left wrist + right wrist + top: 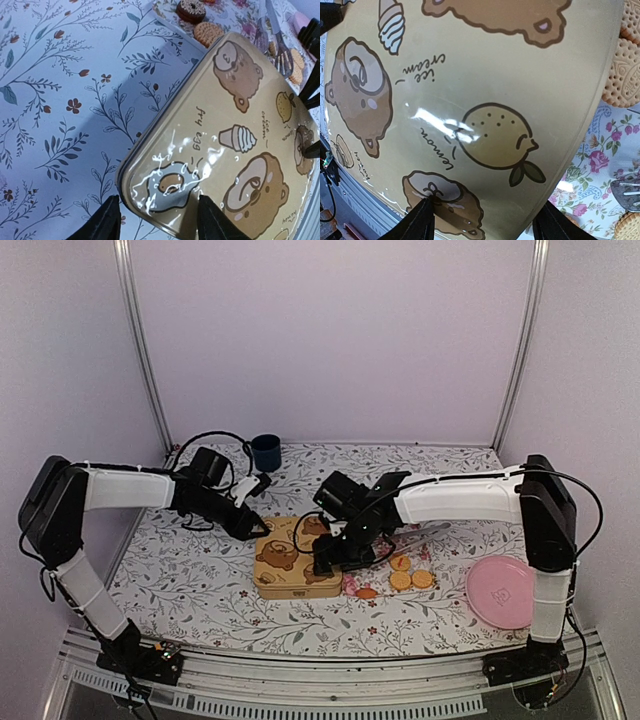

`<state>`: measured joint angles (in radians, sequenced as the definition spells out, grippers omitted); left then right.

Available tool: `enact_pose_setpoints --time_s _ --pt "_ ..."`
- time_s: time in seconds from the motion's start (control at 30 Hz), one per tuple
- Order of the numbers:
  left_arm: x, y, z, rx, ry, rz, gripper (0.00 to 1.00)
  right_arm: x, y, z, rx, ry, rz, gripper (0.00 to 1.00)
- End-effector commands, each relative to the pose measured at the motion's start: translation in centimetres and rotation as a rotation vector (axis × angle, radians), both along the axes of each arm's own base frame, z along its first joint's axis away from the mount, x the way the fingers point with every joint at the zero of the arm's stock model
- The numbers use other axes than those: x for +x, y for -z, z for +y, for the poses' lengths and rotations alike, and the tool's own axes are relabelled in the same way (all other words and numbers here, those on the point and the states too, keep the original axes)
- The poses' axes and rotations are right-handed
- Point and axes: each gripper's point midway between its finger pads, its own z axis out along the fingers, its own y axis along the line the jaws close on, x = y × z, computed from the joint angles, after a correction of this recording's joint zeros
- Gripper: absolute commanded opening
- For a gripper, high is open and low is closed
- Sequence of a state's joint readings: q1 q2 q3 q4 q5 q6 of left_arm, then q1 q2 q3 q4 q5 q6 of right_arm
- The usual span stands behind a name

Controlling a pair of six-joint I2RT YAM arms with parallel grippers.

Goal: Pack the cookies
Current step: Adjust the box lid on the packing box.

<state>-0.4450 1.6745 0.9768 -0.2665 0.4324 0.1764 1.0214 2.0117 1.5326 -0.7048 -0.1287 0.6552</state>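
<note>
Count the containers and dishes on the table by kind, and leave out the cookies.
Yellow rectangular metal tin with bear pictures: 1
Dark blue round cup: 1
Pink round plate: 1
Total: 3

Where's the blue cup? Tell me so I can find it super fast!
Look at the flowery table and go to its far edge, by the back wall, a little left of the middle. The blue cup stands there upright. It is the only dark blue thing: the bear tin is yellow, the plate pink, the cookies orange.
</note>
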Motion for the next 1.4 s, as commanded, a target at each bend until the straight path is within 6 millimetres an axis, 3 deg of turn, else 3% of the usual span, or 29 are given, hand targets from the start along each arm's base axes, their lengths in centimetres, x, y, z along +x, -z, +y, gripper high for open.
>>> enact_pose_setpoints --time_s 0.0,0.43,0.6,0.73,1.0,1.2,1.37 --pt "1.2 -0.8 -0.6 0.0 0.016 -0.06 0.52 0.6 -0.5 0.9 0.004 -0.016 -0.037 0.68" --pt "3.3 -2.1 1.2 -0.022 -0.017 -0.082 0.58 4.1 -2.3 0.3 0.06 -0.02 -0.036 0.7" --pt "1.9 -3.4 0.9 -0.056 0.033 -0.08 0.64 4.5 -1.0 -1.1 -0.002 -0.012 -0.017 0.71" --pt "-0.2 -3.8 1.2 -0.066 0.079 -0.063 0.64 5.2 -1.1 -1.3 -0.011 -0.006 -0.04 0.71" --pt "-3.9 -3.7 1.3 -0.108 0.129 0.005 0.65 9.0 -0.4 -1.7 0.057 0.051 -0.029 0.64" --pt "-4.9 -2.1 0.5 -0.098 0.154 0.036 0.63 9.1 2.6 -4.0 0.0 0.091 0.006 0.6" --pt "-4.3 -1.2 -0.4 -0.095 0.157 0.026 0.62 8.5 4.6 -5.5 -0.041 0.113 0.024 0.59"
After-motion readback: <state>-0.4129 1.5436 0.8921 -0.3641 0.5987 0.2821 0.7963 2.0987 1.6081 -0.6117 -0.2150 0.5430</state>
